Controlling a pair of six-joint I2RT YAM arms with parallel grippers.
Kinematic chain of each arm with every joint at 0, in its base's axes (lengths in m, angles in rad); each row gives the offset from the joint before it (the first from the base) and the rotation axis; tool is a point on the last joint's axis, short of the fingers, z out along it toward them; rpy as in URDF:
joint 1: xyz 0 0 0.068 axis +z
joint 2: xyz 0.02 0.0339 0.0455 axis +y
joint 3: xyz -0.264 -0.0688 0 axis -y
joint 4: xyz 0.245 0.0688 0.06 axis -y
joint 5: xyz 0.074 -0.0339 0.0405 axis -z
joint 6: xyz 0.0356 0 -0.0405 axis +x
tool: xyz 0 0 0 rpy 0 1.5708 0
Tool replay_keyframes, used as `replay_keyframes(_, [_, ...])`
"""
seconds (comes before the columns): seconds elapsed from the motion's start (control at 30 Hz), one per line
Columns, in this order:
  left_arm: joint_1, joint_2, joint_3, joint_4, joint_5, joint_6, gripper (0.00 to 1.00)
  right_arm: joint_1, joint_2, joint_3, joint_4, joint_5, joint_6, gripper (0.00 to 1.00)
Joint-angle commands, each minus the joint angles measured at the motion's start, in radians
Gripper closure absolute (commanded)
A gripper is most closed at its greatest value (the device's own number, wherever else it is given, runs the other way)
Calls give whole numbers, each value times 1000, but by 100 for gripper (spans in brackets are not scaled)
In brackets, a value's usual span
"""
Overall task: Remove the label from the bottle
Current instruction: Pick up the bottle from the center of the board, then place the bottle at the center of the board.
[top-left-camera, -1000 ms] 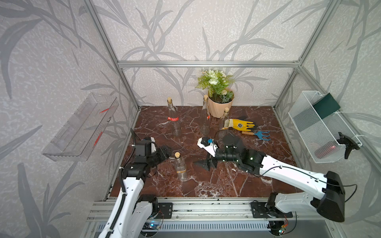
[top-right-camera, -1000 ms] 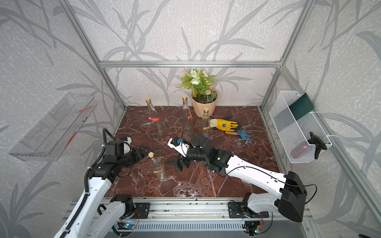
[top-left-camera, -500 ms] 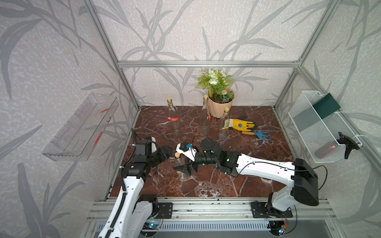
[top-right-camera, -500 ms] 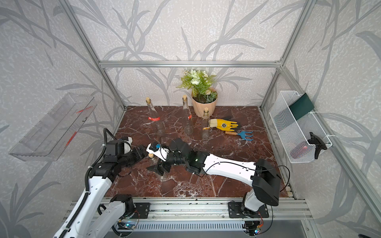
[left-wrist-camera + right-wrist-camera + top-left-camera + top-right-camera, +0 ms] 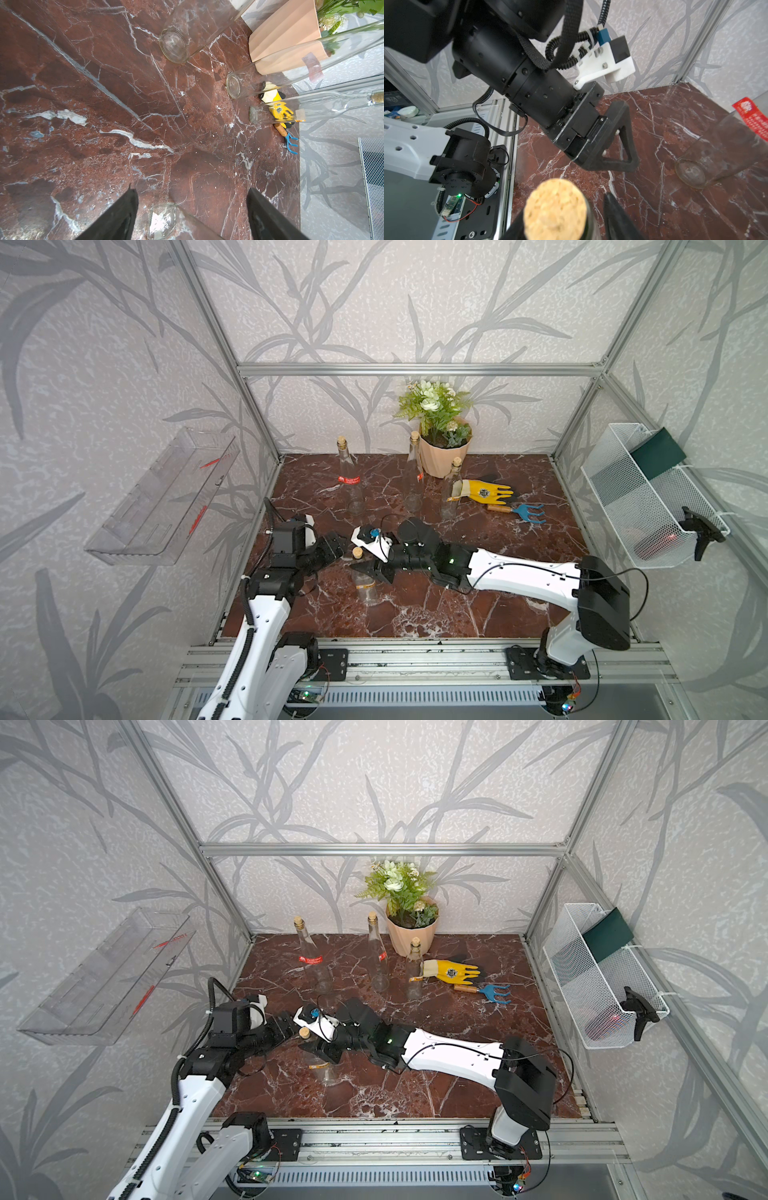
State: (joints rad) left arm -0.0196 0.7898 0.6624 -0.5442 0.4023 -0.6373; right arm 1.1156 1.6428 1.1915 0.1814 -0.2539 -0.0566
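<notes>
A clear bottle [image 5: 367,589] with a cork [image 5: 356,552] stands near the front left; a thin tan label [image 5: 316,1065] bands its body. My right gripper [image 5: 370,570] reaches in from the right and straddles its neck just under the cork [image 5: 555,207]. One finger [image 5: 614,216] shows a narrow gap to the glass; the other is hidden behind the cork. My left gripper [image 5: 337,544] hangs open beside the cork, touching nothing. In the left wrist view the bottle's base [image 5: 161,220] shows between its spread fingers [image 5: 116,216].
Three more corked bottles stand further back, one with a red label [image 5: 348,480], one [image 5: 413,477] before the flower pot [image 5: 440,458], one [image 5: 452,489] by a yellow glove [image 5: 485,492] and blue hand rake [image 5: 524,512]. Wire basket [image 5: 640,497] right, clear shelf [image 5: 166,493] left.
My right arm swept left from the middle of the floor to the near bottle, and its jaws narrowed around the neck. The left arm stayed put, still open.
</notes>
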Motion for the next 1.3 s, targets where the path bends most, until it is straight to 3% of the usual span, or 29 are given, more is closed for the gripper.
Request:
replay_keyframes(0.0, [-5,-4,-1,22,6,14,18,4,2,35,10,4,-12,57])
replay_keyframes(0.23, [-5,2,-2,50,-1,42,17,-12,-41,36,-21,2,-53,70])
replay_keyframes(0.43, [-6,19,24,80,17,112,17,-153,-61,92,-119,-212,-113,77])
replay_keyframes(0.6, [-9,45,44,141,79,158,17,-292,-56,130,-142,-461,-156,80])
replay_keyframes(0.77, [-78,84,22,290,70,109,18,-394,-27,166,-148,-664,-198,81])
replay_keyframes(0.97, [-186,128,34,352,67,175,17,-449,18,214,-181,-801,-245,83])
replay_keyframes(1.27, [-207,103,57,267,127,340,17,-462,58,229,-240,-865,-364,84])
